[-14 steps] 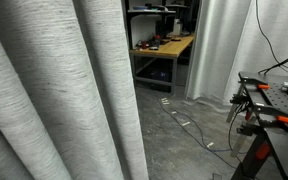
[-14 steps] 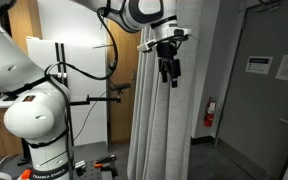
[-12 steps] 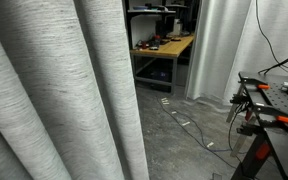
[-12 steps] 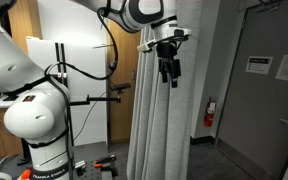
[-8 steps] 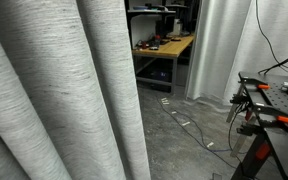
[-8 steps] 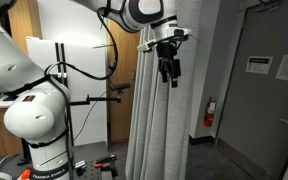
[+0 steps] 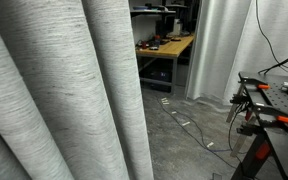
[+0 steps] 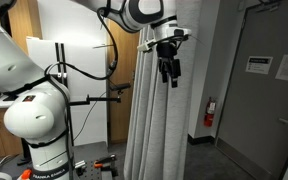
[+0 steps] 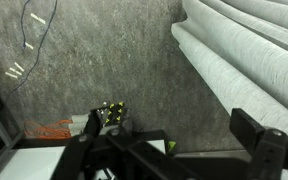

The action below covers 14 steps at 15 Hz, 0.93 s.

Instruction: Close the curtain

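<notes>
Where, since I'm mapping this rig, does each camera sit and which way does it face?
Exterior view: close against the curtain, facing past it to a workbench; no robot visible.
Exterior view: beside the robot's base, facing along the arm to the tool in front of the curtain.
Wrist view: on the arm, facing down at the floor; tool's dark parts at bottom.
Shared: all three show the curtain.

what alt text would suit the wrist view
Looking down at a grey concrete floor, with the curtain lying in thick folds across the upper right. The dark end effector fills the bottom edge; thin cables lie upper left.
</notes>
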Tool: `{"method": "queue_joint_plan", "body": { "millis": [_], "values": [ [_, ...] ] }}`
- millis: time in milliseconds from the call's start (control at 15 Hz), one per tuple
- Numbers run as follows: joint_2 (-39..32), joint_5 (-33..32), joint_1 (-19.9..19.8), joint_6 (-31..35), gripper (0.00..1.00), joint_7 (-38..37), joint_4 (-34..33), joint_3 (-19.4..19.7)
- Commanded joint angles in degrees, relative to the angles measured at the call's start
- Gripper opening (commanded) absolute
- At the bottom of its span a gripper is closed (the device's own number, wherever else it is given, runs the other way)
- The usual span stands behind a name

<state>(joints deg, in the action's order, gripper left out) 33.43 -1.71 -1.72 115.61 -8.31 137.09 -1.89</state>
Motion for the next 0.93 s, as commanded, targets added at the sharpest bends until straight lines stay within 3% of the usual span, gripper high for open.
{"method": "queue_joint_plan", "body": {
  "millis": [0, 867],
  "values": [
    [0.0, 0.0, -0.1, -0.1, 1.00, 0.1, -0.1, 0.0],
    [-0.2, 0.7, 0.4, 0.4, 1.00, 0.8, 0.5, 0.1]
  ]
}}
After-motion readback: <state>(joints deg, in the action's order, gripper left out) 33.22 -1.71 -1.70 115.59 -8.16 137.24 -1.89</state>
